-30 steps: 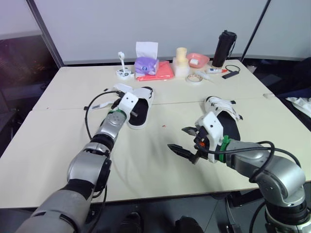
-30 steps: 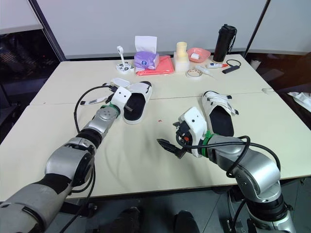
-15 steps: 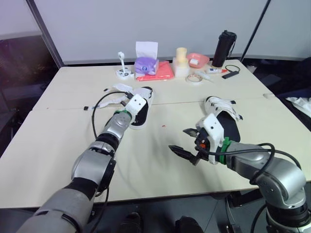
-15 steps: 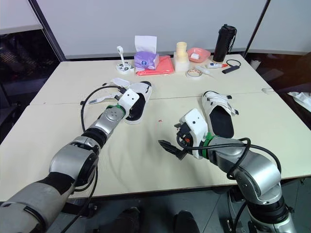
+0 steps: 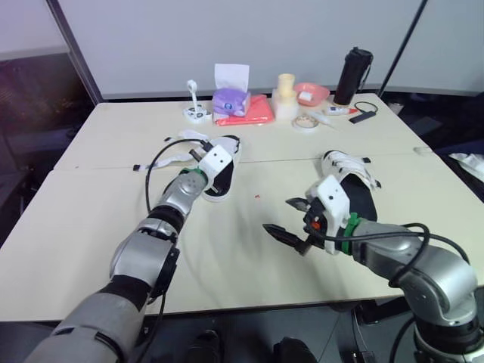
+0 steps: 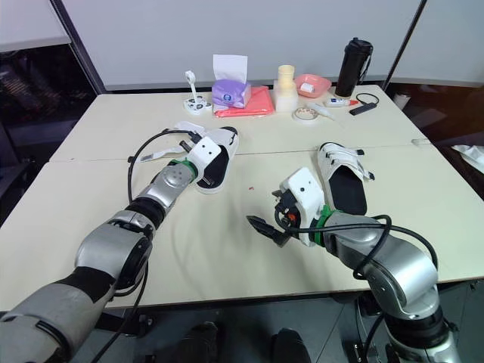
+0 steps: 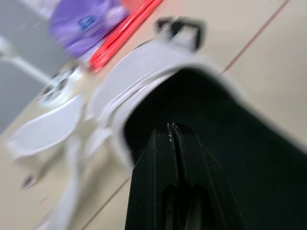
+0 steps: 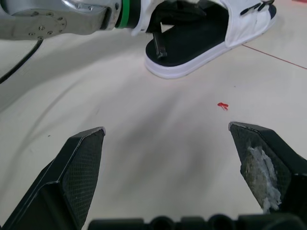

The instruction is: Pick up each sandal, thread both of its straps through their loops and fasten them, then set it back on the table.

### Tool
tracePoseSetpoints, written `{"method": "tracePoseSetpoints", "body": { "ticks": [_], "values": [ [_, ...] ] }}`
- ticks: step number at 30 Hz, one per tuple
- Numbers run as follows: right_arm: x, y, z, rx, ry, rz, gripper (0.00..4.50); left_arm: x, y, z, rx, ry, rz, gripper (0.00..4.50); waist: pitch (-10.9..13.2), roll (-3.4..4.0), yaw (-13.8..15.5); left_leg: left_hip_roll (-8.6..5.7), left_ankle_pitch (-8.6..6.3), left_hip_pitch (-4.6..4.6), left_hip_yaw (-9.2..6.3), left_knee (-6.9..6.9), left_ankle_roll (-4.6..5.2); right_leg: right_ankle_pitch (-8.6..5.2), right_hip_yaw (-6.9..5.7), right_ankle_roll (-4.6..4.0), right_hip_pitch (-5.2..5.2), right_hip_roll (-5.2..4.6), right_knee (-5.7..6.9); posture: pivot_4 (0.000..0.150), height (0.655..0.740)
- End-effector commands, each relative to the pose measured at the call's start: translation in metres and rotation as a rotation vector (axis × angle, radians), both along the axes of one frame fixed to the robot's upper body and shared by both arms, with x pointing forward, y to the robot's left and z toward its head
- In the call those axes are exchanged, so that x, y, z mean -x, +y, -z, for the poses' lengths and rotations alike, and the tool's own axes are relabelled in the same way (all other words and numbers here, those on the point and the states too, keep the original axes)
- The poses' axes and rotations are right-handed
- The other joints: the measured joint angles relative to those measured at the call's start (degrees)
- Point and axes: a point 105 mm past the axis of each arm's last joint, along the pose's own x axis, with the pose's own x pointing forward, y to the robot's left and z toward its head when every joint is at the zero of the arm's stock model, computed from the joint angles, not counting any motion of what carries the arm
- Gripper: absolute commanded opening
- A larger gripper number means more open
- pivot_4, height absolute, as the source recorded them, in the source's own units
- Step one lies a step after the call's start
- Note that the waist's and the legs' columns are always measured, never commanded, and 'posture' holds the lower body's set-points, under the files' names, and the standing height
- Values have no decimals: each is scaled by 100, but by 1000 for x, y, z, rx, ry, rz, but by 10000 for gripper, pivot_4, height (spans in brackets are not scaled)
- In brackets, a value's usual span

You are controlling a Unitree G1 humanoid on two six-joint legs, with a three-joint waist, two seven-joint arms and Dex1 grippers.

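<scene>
A white sandal [image 5: 224, 155] with a black footbed lies left of centre, its loose straps [image 5: 184, 138] spread out on the table beside it. My left gripper [image 7: 172, 128] is shut, its fingertips pressed together just over that footbed [image 8: 192, 40] with nothing between them. A second white sandal [image 5: 352, 184] lies to the right, straps across its top. My right gripper [image 5: 279, 216] hovers open above the bare tabletop in front of it, holding nothing.
At the table's far edge stand a purple tissue pack [image 5: 228, 98] on a red cloth [image 5: 248, 113], a cream cup stack [image 5: 285, 97], a pink bowl [image 5: 311, 92], a tape roll [image 5: 304, 122] and a black bottle [image 5: 350, 76]. A small white stand [image 5: 194, 111] is left of them.
My left gripper has shut from wide open and shifted slightly right along the left sandal. The right gripper has stayed open in place.
</scene>
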Motion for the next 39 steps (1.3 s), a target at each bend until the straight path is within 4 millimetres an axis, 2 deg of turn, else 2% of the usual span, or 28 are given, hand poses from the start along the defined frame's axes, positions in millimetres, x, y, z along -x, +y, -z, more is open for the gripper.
{"method": "tracePoseSetpoints", "body": {
  "ticks": [1, 7, 9, 16, 19, 22, 24, 26, 29, 30, 32, 39],
  "values": [
    [-30, -3, -11, -18, -96, 111, 45000, 4, 7, -19, 12, -63, 71, 290, 0, 0, -39, 0, 0, -1, 0, -1, 0, 0, 0, 0, -3, 0, 1, 1500, 7400],
    [-74, 10, 1, 51, -178, 214, 45000, 13, 38, -31, -41, -159, 41, 290, 1, 2, -85, 3, 1, -2, 4, -15, 0, 0, 8, -2, -23, 2, 7, 1500, 7400],
    [-80, 15, 5, 62, -193, 214, 45000, 17, 41, -31, -13, -157, 38, 290, 1, 2, -46, 3, 1, -2, 8, -16, 0, 0, 11, -2, -26, 2, 7, 1500, 7400],
    [-90, 34, 17, 93, -222, 216, 45000, 31, 76, -26, -25, -149, -70, 290, 2, 3, -64, 2, 1, -2, 5, -11, -1, 1, 12, -4, -23, 2, 11, 1500, 7400],
    [-93, 39, 25, 110, -216, 219, 45000, 34, 78, -23, -21, -136, -90, 8613, 2, 3, -56, 3, 1, -2, 4, -11, -1, 1, 12, -4, -23, 3, 11, 1500, 7400],
    [-96, 42, 32, 111, -201, 227, 45000, 34, 79, -21, -1, -130, -113, 24094, 2, 3, -51, 2, 1, -2, 4, -9, -1, 1, 12, -4, -22, 3, 11, 1500, 7400],
    [-100, 44, 34, 107, -196, 231, 39596, 34, 80, -20, 1, -130, -126, 34475, 2, 3, -60, 2, 1, -2, 4, -10, -1, 2, 12, -4, -22, 3, 11, 1500, 7400],
    [-105, 46, 34, 108, -200, 238, 32076, 33, 80, -19, -1, -130, -141, 44266, 2, 4, -67, 2, 1, -1, 4, -11, -1, 2, 12, -4, -24, 3, 11, 1500, 7400],
    [-115, 49, 36, 109, -198, 258, 17349, 32, 80, -15, 0, -121, -158, 45000, 2, 4, -70, 3, 1, -1, 4, -12, -2, 2, 12, -5, -25, 3, 11, 1500, 7400],
    [-118, 50, 36, 118, -200, 262, 10385, 31, 80, -13, -1, -111, -159, 45000, 2, 4, -73, 3, 1, -1, 4, -13, -2, 2, 13, -5, -26, 3, 11, 1500, 7400],
    [-124, 54, 37, 116, -199, 267, 2417, 31, 79, -8, 0, -96, -164, 45000, 2, 4, -79, 3, 1, -1, 4, -15, -2, 2, 13, -5, -27, 3, 11, 1500, 7400],
    [-138, 79, 42, 101, -194, 235, 2417, 31, 85, 9, -50, -51, -218, 45000, 2, 5, -129, 2, 2, -1, 3, -17, -4, 2, 13, -5, -28, 3, 12, 1500, 7400]
  ]
}}
